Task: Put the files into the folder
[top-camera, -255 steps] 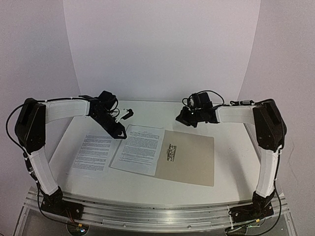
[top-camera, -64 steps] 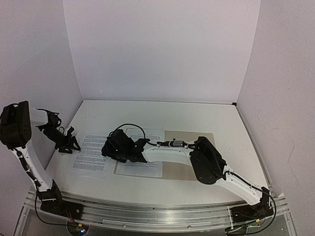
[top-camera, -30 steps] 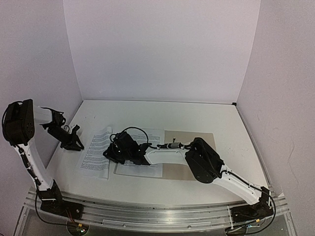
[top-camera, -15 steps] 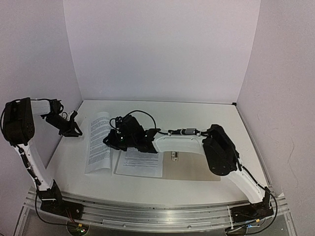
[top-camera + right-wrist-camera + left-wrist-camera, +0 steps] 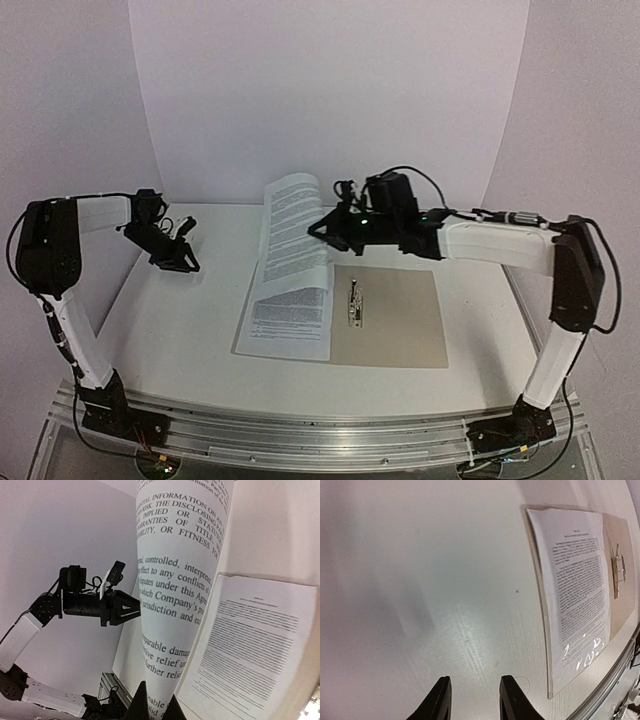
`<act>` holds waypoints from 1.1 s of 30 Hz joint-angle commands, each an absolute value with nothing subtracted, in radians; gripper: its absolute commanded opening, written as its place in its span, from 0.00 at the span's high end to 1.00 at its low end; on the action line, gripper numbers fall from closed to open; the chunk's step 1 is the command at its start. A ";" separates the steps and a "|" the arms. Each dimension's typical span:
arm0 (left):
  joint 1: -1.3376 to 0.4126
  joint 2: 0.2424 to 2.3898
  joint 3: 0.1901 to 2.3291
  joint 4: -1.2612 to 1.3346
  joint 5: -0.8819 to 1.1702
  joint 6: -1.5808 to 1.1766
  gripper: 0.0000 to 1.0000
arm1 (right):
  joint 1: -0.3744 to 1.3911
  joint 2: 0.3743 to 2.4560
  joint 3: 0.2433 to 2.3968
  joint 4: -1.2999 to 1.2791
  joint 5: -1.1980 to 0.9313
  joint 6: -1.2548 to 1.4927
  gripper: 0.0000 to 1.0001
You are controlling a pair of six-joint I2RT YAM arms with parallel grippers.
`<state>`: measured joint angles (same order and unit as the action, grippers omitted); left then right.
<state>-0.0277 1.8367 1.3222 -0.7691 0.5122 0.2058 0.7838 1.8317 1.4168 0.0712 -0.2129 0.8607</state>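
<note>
One of the files, a white printed sheet (image 5: 288,228), hangs curled in the air over the table's middle back. My right gripper (image 5: 320,230) is shut on its edge; in the right wrist view the sheet (image 5: 180,580) rises from my pinched right gripper (image 5: 155,706). A second sheet (image 5: 291,315) lies flat on the left part of the open beige folder (image 5: 400,325), beside its metal clip (image 5: 353,301). My left gripper (image 5: 186,258) hovers at the table's left, open and empty. Its wrist view shows the left gripper (image 5: 475,700) over bare table, with the flat sheet (image 5: 580,580) and the folder (image 5: 615,535) to the right.
White walls close in the table at the back and both sides. The metal rail (image 5: 320,435) with both arm bases runs along the near edge. My right arm (image 5: 490,240) stretches across the back, above the folder's far edge.
My right gripper has lifted the left sheet off the table and carried it up, back and right. My left gripper has drawn back and slightly right, its jaws a little wider.
</note>
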 commanded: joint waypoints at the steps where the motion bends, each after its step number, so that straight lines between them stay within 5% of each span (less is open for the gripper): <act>1: -0.176 1.784 1.360 -0.730 0.469 0.211 0.66 | 0.658 1.577 1.228 0.046 -0.343 0.808 0.93; 10: -0.466 1.886 1.411 -0.696 0.441 0.200 0.64 | 0.368 1.308 0.955 -0.263 -0.415 0.669 0.92; 33: -0.624 2.060 1.462 -0.664 0.452 0.210 0.60 | 0.186 1.524 0.914 -0.391 -0.699 0.404 0.91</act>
